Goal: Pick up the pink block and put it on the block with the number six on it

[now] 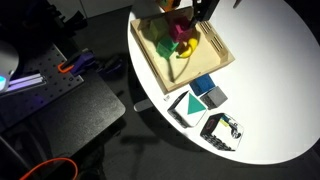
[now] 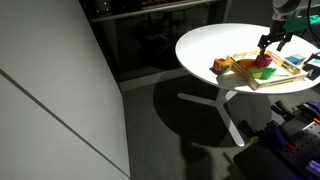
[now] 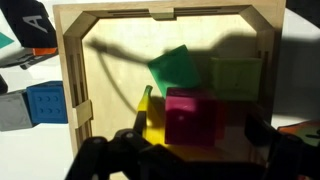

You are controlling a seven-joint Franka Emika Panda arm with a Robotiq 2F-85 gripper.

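Wrist view: my tool is released. Its two dark fingers stand wide apart at the lower edge of the picture and grasp nothing.

1. Tray: pale wood, square, with a flat floor and low raised walls. It rests on the round white desk.
2. The pink block: a small magenta cube with flat, matt faces and sharp edges. It lies on top of another block in the tray, toward the side nearest my tool.
3. Green cube: about the same size, turned at an angle. It lies just beyond the pink block, toward the far wall.
4. Yellow-green cube: lies right of the green cube, square to the tray walls.
5. Yellow piece: touches the left face of the pink block. Its full shape is hidden.
6. Blue block: lies on the desk outside the left tray wall.

Position of the pink block relative to the tool: the block sits in line with the gap between the fingers, with one finger off to each side. I cannot tell from this view whether the fingertips have reached its level. In both exterior views the tool hangs over the tray, with the pink block just beneath it. An orange-red block lies at the tray's left end in an exterior view.
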